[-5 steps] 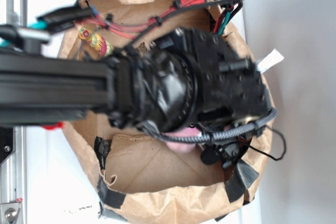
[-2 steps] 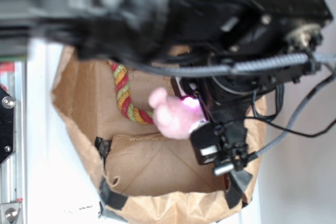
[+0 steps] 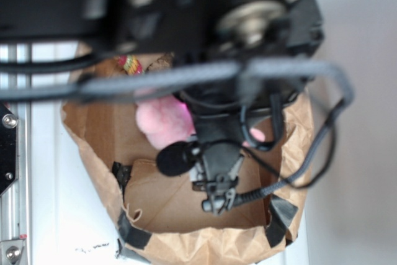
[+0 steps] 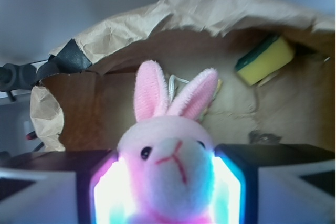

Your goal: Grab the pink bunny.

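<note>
Above the paper bag (image 3: 93, 147), the gripper (image 4: 168, 182) clamps the pink bunny (image 4: 170, 166) by its head, ears up. The grab looks made; next, likely, a steady lift clear of the bag.

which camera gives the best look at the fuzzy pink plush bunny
The wrist view: the fuzzy pink plush bunny fills the centre, face and both ears sharp, pressed between the jaws. The exterior view shows only a blurred pink patch, partly hidden by the arm.
</note>
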